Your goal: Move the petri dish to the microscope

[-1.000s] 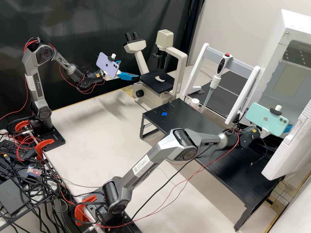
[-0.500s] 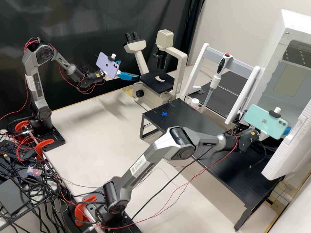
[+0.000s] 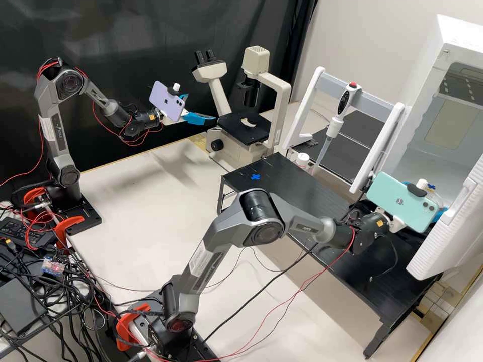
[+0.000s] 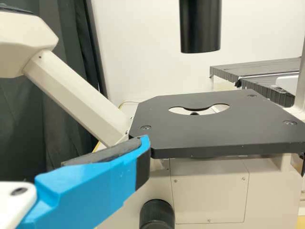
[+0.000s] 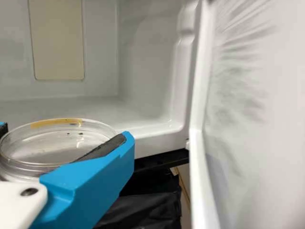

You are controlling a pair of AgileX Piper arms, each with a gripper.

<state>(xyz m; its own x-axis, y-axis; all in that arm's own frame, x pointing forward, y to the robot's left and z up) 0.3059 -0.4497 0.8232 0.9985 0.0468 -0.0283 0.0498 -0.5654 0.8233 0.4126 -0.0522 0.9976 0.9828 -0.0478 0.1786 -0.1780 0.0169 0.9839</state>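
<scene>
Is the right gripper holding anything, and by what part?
The blue-fingered right gripper holds a clear, round petri dish with a yellow strip, by opposite sides of its wall.

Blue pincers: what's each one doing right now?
Left pincer: open, holding nothing.
Right pincer: closed on the clear petri dish.

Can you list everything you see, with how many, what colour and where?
Petri dish: 1, clear, in right pincer
Microscope: 1, cream and black, at back
Cabinet: 1, white, door open, beside low table
Low table: 1, black, on bench
Rack: 1, white and grey, beyond low table
Pipette: 1, white, on rack
Crosses: 2, blue, on low table and in cabinet
Curtain: 1, black, behind
Phones: 2, purple and mint, on arms
Cables: many, black and red, near bases
Arms: 2, grey, on bench
Left pincer: 1, blue and white, by microscope
</scene>
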